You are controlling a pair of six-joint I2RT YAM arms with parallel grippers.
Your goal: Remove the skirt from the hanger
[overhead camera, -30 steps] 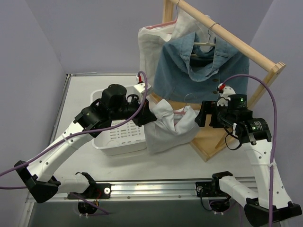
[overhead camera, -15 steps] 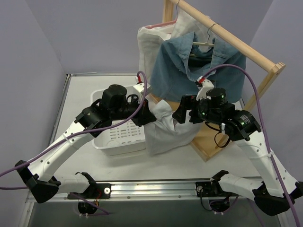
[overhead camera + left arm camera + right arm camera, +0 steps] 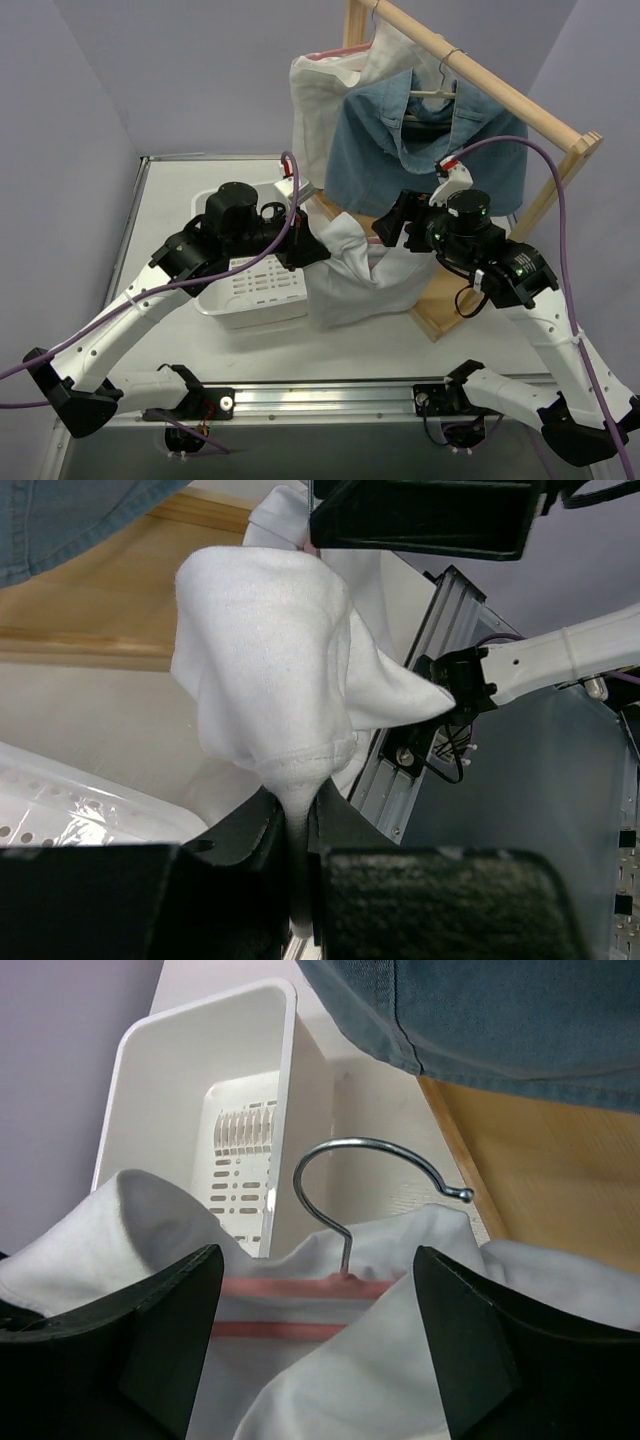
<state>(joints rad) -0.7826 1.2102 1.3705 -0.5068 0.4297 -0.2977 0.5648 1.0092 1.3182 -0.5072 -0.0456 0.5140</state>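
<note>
The white skirt [image 3: 352, 278] hangs bunched between the two arms, still on a pink hanger [image 3: 300, 1288] with a metal hook [image 3: 365, 1141]. My left gripper [image 3: 308, 246] is shut on a pinched fold of the skirt [image 3: 270, 660], which comes up out of the jaws [image 3: 300, 810]. My right gripper [image 3: 393, 228] sits over the top of the skirt, open. In the right wrist view its fingers [image 3: 318, 1260] stand wide on either side of the hook's stem and the pink bar, touching neither. White cloth [image 3: 400, 1370] covers most of the hanger.
A white slotted basket [image 3: 250, 292] sits under the left arm, also in the right wrist view [image 3: 200, 1080]. Behind stands a wooden rack [image 3: 500, 95] with a denim garment [image 3: 430, 150] and a white garment [image 3: 320, 90]; its wooden base [image 3: 440, 300] lies beneath the skirt.
My right arm swung left to the skirt, and its gripper now straddles the hanger with the jaws somewhat narrower. The left arm shifted slightly left, still holding the cloth.
</note>
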